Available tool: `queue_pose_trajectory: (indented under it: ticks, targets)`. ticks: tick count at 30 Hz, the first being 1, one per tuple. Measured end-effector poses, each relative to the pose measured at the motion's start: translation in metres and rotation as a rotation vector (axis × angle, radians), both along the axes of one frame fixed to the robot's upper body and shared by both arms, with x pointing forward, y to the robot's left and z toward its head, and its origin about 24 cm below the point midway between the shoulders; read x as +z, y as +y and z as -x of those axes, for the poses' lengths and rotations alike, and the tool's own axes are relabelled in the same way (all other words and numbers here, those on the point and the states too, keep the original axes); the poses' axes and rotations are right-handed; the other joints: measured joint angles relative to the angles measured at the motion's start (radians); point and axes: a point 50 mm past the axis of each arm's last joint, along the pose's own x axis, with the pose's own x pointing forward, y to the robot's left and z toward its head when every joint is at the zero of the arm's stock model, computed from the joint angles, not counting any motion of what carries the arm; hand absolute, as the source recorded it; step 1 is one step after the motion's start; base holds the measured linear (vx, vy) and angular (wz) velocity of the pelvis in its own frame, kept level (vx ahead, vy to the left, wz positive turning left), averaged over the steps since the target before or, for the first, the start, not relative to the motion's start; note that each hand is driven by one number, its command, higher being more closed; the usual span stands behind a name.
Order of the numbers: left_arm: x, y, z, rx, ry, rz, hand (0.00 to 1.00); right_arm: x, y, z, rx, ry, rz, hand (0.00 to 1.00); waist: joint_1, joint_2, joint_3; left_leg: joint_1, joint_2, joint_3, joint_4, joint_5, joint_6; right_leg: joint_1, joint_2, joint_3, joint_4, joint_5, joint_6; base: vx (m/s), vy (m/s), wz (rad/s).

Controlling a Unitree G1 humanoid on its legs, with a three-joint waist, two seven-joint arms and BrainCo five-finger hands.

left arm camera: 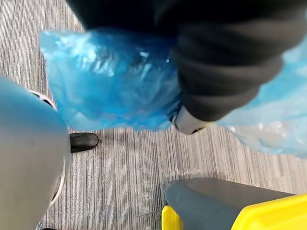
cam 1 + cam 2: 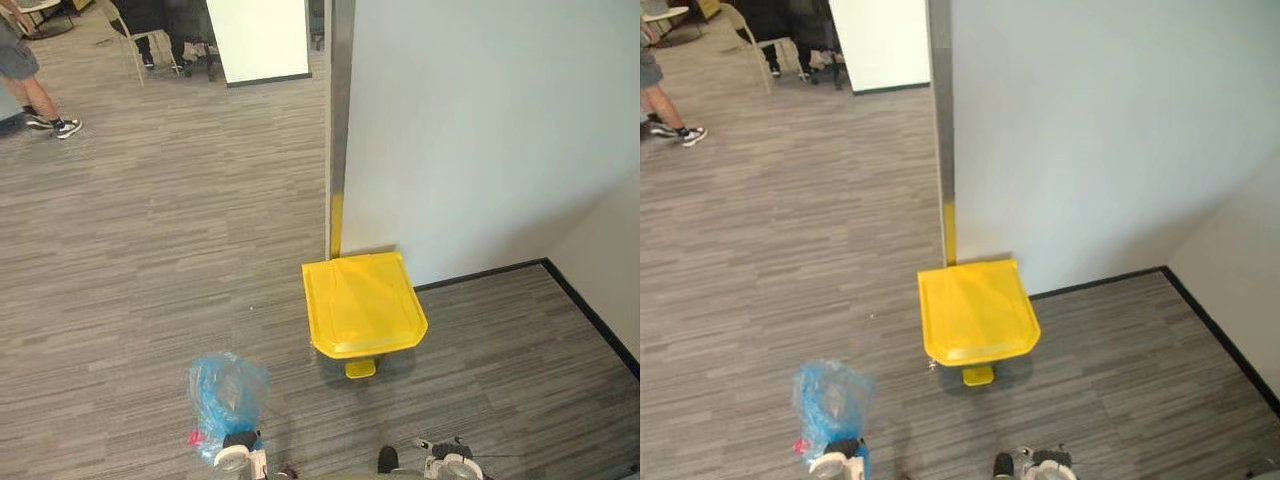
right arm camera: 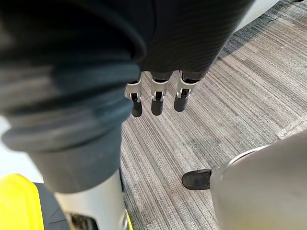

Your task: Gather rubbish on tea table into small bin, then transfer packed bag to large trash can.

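Fingers buried in crinkled blue film, their grip impossible to read, the left hand (image 1: 220,81) of the humanoid shows as a dark ribbed cover with the blue bag (image 2: 228,395) billowing on both sides of it. From the head camera the thin, translucent, wrinkled bag swells into a rounded puff low on the robot's left, bunched toward the hand, and a spot of pink shows through its lower edge. Beneath it runs a floor (image 2: 150,250) of grey covering with fine streaked lines. Far off at the upper left a person (image 2: 30,80) in shorts and dark sneakers stands on the same floor, with a light-framed chair (image 2: 125,40) near them. Ahead and to the right of the bag, apart from it, stands the large trash can (image 2: 365,300). Its glossy yellow plastic lid is down, squared at the back and rounded at the front corners, with a small yellow pedal (image 2: 360,368) jutting out below the front edge. The left wrist camera catches its grey body under the yellow rim. The can backs onto the corner of a smooth pale wall (image 2: 480,130), edged by a vertical brushed-metal strip (image 2: 340,100) and footed by a black skirting (image 2: 480,275). On the robot's right, the right hand (image 3: 182,93) hangs over the floor, its silver fingers (image 3: 157,100) with dark tips straight and side by side, holding nothing.
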Motion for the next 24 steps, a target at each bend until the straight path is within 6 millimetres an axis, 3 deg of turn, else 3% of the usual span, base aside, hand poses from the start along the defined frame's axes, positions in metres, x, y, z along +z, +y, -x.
queue_pose_trajectory:
  ticks: [3, 6, 7, 8, 10, 11, 13, 15, 17, 19, 20, 21, 23, 24]
  targets:
    - [0.002, 0.004, -0.005, -0.009, -0.013, -0.014, 1.0, 0.0, 0.007, -0.005, 0.01, -0.011, -0.017, 0.0, 0.001, -0.026, 0.022, 0.015, 0.002, 0.003, 0.007, -0.013, 0.007, 0.001, 0.001, 0.002, 0.03, -0.014, -0.008, 0.06, 0.017, -0.08]
    - [0.003, 0.005, -0.007, -0.003, -0.021, -0.016, 1.0, 0.0, 0.007, -0.003, 0.017, -0.005, -0.013, 0.0, 0.002, -0.036, 0.033, 0.027, -0.002, 0.002, 0.051, -0.052, 0.014, -0.005, -0.016, 0.001, 0.127, -0.076, -0.003, -0.01, 0.048, 0.02]
    - [0.004, 0.006, -0.008, -0.004, -0.028, -0.018, 1.0, -0.001, 0.007, -0.001, 0.028, 0.0, -0.011, 0.0, 0.002, -0.046, 0.04, 0.026, -0.005, -0.009, 0.111, -0.106, 0.024, -0.034, -0.047, 0.0, 0.257, -0.142, 0.007, -0.02, 0.029, 0.09]
    - [0.004, 0.006, -0.008, -0.003, -0.029, -0.019, 1.0, -0.001, 0.007, -0.001, 0.031, 0.0, -0.011, 0.0, 0.002, -0.047, 0.042, 0.029, -0.01, -0.013, 0.127, -0.126, 0.036, -0.05, -0.059, 0.001, 0.314, -0.16, 0.009, -0.02, 0.049, 0.18]
    - [0.005, 0.005, -0.013, 0.012, -0.038, -0.012, 1.0, 0.003, 0.004, -0.009, 0.028, -0.035, 0.0, 0.0, -0.01, -0.039, 0.071, 0.071, -0.03, -0.055, 0.152, -0.159, 0.062, -0.183, -0.096, 0.008, 0.645, -0.166, -0.001, 0.0, 0.073, 0.25]
    - [0.005, 0.005, -0.014, 0.008, -0.04, -0.017, 1.0, 0.004, 0.003, -0.011, 0.034, -0.041, 0.001, 0.0, -0.012, -0.043, 0.075, 0.093, -0.021, -0.059, 0.171, -0.177, 0.072, -0.213, -0.091, 0.01, 0.679, -0.189, -0.006, 0.06, 0.04, 0.23]
    - [0.005, 0.006, -0.015, 0.0, -0.039, -0.021, 1.0, 0.005, 0.006, -0.016, 0.049, -0.056, -0.004, 0.0, -0.011, -0.045, 0.077, 0.097, 0.0, -0.081, 0.214, -0.214, 0.063, -0.27, -0.061, -0.017, 0.63, -0.199, -0.018, 0.13, -0.031, 0.29]
    - [0.006, 0.007, -0.019, -0.006, -0.039, -0.023, 1.0, 0.009, 0.006, -0.025, 0.044, -0.087, -0.001, 0.0, -0.01, -0.048, 0.094, 0.095, 0.017, -0.097, 0.267, -0.256, 0.049, -0.325, -0.039, -0.032, 0.541, -0.167, -0.014, 0.24, -0.108, 0.27]
    - [0.008, 0.009, -0.024, -0.003, -0.05, -0.03, 1.0, 0.012, 0.005, -0.033, 0.02, -0.111, -0.003, 0.0, -0.011, -0.055, 0.131, 0.099, 0.037, -0.116, 0.35, -0.331, 0.023, -0.348, -0.015, -0.057, 0.398, -0.141, 0.0, 0.27, -0.178, 0.38]
    - [0.01, 0.008, -0.03, 0.02, -0.065, -0.021, 1.0, 0.011, 0.001, -0.03, -0.026, -0.106, -0.009, 0.0, -0.009, -0.068, 0.154, 0.13, 0.031, -0.145, 0.416, -0.397, -0.016, -0.327, -0.022, -0.048, 0.416, -0.153, 0.03, 0.39, -0.22, 0.3]
    - [0.01, 0.003, -0.033, 0.032, -0.071, -0.002, 1.0, 0.015, -0.006, -0.038, -0.023, -0.124, 0.012, 0.0, -0.003, -0.031, 0.176, 0.142, 0.06, -0.151, 0.428, -0.408, -0.016, -0.333, -0.003, -0.067, 0.467, -0.199, 0.038, 0.46, -0.227, 0.06]
    - [0.01, 0.002, -0.033, 0.033, -0.072, 0.0, 1.0, 0.016, -0.007, -0.04, -0.026, -0.131, 0.015, 0.0, -0.004, -0.018, 0.178, 0.14, 0.061, -0.15, 0.426, -0.405, -0.012, -0.34, -0.001, -0.069, 0.483, -0.206, 0.032, 0.29, -0.119, -0.01]
    - [0.011, -0.006, -0.037, 0.029, -0.083, 0.023, 1.0, 0.017, -0.01, -0.042, -0.043, -0.141, 0.016, 0.0, -0.007, -0.008, 0.184, 0.138, 0.061, -0.147, 0.42, -0.4, -0.003, -0.345, 0.005, -0.08, 0.515, -0.231, 0.023, 0.18, -0.082, 0.06]
    - [0.011, -0.01, -0.038, 0.027, -0.087, 0.038, 1.0, 0.017, -0.009, -0.041, -0.041, -0.135, 0.013, 0.0, -0.002, -0.012, 0.182, 0.142, 0.061, -0.145, 0.419, -0.387, 0.02, -0.342, 0.008, -0.083, 0.532, -0.255, 0.013, 0.15, -0.069, -0.04]
